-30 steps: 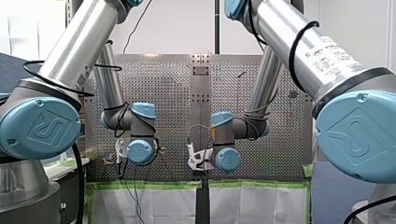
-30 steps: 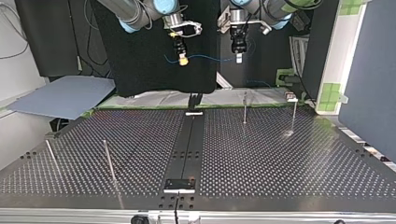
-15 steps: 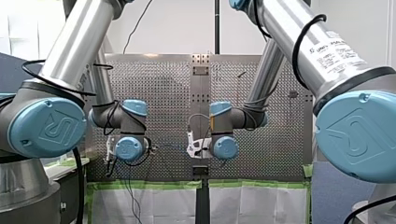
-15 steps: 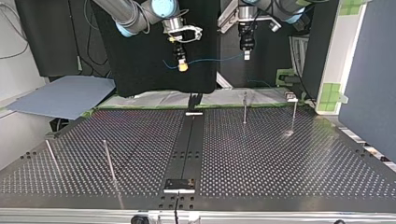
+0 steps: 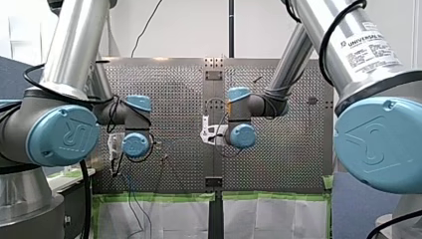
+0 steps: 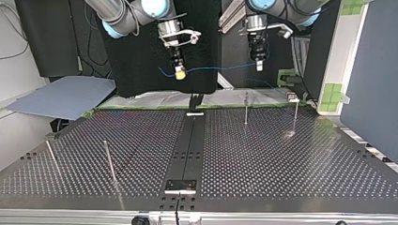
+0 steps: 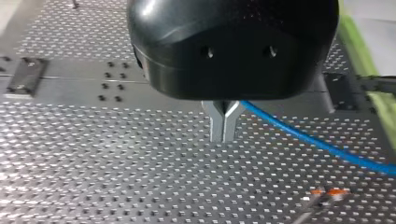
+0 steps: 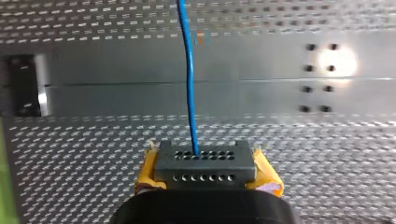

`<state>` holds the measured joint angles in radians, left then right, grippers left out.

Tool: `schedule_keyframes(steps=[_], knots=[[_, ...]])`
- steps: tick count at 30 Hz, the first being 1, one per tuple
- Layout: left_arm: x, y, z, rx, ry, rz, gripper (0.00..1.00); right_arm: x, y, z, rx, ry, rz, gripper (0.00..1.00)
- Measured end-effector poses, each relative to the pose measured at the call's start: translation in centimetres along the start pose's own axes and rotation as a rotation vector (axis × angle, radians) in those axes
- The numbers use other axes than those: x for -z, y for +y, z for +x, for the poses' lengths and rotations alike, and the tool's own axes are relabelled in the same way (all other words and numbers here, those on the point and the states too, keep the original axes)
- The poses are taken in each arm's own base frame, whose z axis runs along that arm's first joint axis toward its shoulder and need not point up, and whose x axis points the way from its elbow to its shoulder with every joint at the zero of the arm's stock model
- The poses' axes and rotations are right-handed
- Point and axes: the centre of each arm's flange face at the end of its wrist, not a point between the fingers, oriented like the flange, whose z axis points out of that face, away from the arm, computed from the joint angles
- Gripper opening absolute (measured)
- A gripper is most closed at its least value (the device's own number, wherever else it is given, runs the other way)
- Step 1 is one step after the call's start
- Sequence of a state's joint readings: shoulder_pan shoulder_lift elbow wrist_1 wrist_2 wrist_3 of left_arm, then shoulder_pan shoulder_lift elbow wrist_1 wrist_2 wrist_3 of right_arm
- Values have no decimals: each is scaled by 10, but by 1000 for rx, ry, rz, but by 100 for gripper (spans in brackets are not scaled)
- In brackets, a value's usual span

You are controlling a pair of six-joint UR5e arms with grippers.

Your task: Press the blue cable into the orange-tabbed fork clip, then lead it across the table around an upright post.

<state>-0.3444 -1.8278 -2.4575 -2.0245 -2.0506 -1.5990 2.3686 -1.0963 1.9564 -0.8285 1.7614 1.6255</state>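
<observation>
**Top view.** The blue cable (image 6: pixel 218 69) spans in a shallow sag between my right claw (image 6: pixel 179 73) and my left claw (image 6: pixel 258 64), clear of the desk (image 6: pixel 281 159). It looks thin, light and limp, so it is best held close beside the stretch to be pressed.

**Left wrist view.** The metal fingers (image 7: pixel 217 126) are clenched on the cable, which leaves beside them. The orange-tabbed fork clip (image 7: pixel 327 192), below and ahead of the claw, holds nothing.

**Right wrist view.** The yellow pads (image 8: pixel 268 175) clamp a grey block with holes, from which the cable runs straight ahead.
</observation>
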Motion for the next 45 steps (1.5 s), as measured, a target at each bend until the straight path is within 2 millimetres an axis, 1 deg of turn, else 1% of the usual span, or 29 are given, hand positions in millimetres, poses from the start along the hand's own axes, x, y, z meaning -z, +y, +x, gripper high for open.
schedule_keyframes(steps=[2, 3, 6, 8, 13, 16, 23, 28, 31, 34, 38, 42, 45], knots=[[-1, 0, -7, 13, -10, 4, 0, -1, -1, 11, -6, 24, 4, 0], [-1, 0, -10, 17, -14, 7, 0, -1, -1, 13, -8, 30, 6, 0], [-2, -1, -19, 25, -30, 24, 0, -5, -2, 13, -10, 41, 11, 0], [-2, -2, -20, 25, -32, 37, 0, -9, -5, 9, -9, 42, 16, 0], [-4, -4, -10, 28, -23, 53, 0, -21, -12, -1, -7, 43, 28, 0], [-5, -4, -1, 33, -15, 55, 0, -25, -14, -10, -10, 42, 37, 0], [-4, -2, 21, 19, 33, 54, 0, -36, -16, -38, -23, 14, 44, 0], [-8, -1, 25, 46, 42, 67, 0, -42, -17, -49, -29, 1, 53, 0], [-11, -1, 26, 63, 42, 77, 0, -50, -18, -57, -28, -12, 56, 0], [-17, -2, 30, 67, 43, 79, 0, -57, -19, -65, -27, -22, 61, 0], [-32, -6, 35, 85, 25, 72, 0, -70, -21, -78, -26, -30, 70, 0], [-47, -9, 40, 122, -1, 66, 0, -77, -19, -95, -24, -47, 71, 0], [-57, -11, 46, 137, -8, 62, 0, -81, -16, -102, -24, -51, 67, 0]])
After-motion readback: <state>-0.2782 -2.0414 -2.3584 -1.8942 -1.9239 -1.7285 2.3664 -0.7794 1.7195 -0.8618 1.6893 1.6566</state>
